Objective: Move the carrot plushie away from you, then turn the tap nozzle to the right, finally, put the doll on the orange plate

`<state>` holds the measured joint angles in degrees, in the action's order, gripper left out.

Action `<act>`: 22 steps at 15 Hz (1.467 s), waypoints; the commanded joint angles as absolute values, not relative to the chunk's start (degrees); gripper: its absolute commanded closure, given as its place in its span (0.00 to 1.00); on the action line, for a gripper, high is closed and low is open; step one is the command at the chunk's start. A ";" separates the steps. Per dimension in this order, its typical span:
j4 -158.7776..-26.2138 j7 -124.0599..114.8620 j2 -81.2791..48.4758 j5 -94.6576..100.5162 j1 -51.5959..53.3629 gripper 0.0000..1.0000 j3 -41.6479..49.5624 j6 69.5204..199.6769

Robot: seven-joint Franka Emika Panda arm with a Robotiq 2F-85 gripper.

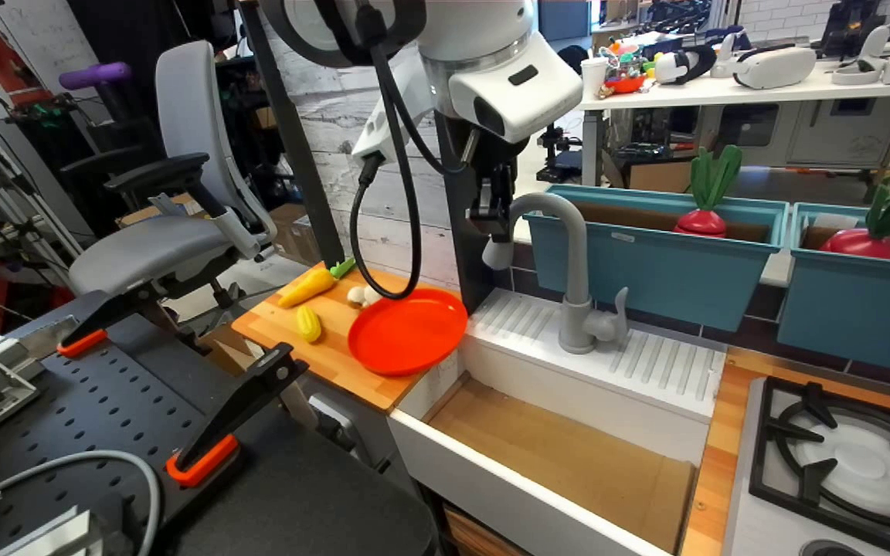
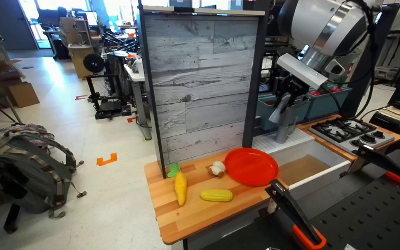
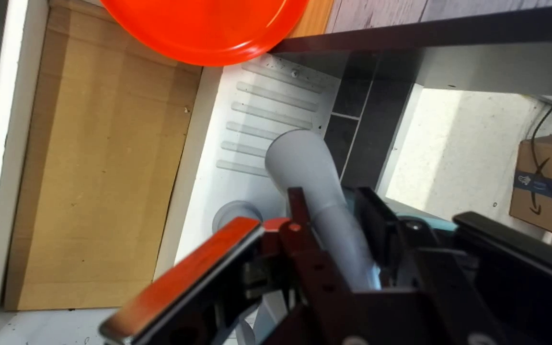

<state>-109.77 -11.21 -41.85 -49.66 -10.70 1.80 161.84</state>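
The carrot plushie [image 2: 180, 189], yellow-orange with a green top, lies on the wooden board in both exterior views. To its side rests the round orange plate [image 2: 251, 166], whose edge also enters the top of the wrist view. Over the sink's back ledge rises the grey tap, its arched tap nozzle [image 1: 576, 239] bent toward the panel side. My gripper [image 3: 330, 194] straddles the spout just behind its flared end. One finger [image 3: 299, 203] overlaps the spout's edge; a narrow gap shows between the spout and the opposite finger [image 3: 376, 211]. The doll is out of view.
A yellow corn toy [image 2: 216, 195] and white mushroom-like pieces [image 2: 218, 168] share the board with the plate. Blue planters [image 1: 646, 255] stand close behind the tap. A dark post [image 1: 464, 216] rises beside the gripper. The stove [image 1: 854, 455] lies past the sink.
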 commanded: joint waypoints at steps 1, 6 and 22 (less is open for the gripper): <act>-111.41 -10.01 -40.77 -49.65 -11.01 0.93 1.64 164.56; -113.50 -3.96 -39.97 -50.40 -12.87 0.92 0.72 165.05; -113.58 19.16 -39.73 -49.30 -16.82 0.92 1.08 161.56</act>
